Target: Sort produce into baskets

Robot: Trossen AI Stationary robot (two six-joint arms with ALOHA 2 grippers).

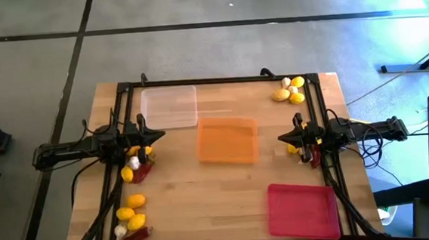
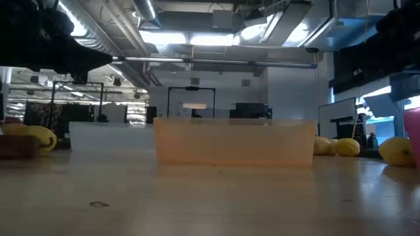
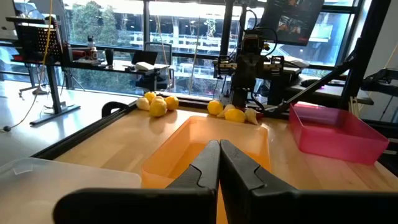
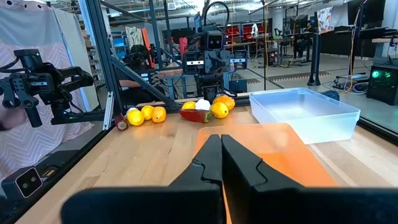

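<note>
Right up front in the low view sits the orange tray (image 2: pixel 234 141), pretty much dead center on the wooden table (image 1: pixel 190 201). Behind and a bit left of it, toward the far edge, is the clear tray (image 1: pixel 169 107), and the red-pink tray (image 1: pixel 302 210) sits near the front right corner. None of the three trays seems to have anything in it.

Produce is scattered in four little bunches. Lemons (image 1: pixel 289 90) with a garlic bulb (image 1: pixel 286 82) are up at the far right corner. Another bunch of lemons (image 1: pixel 130 207), a garlic bulb and a chili pepper (image 1: pixel 135 235) lies by the front left corner. More bits sit under each arm: a chili pepper (image 1: pixel 144 169) and garlic at the left edge, a lemon and a chili at the right edge.

Left gripper (image 1: pixel 157 135) hangs over the left side of the table, just beside the orange tray's left end, fingers (image 3: pixel 242 174) pressed together and holding nothing. Right gripper (image 1: pixel 283 138) is over the right side, just off the orange tray's right end, fingers (image 4: pixel 245 165) closed too, also empty. Both point at each other across the orange tray.
</note>
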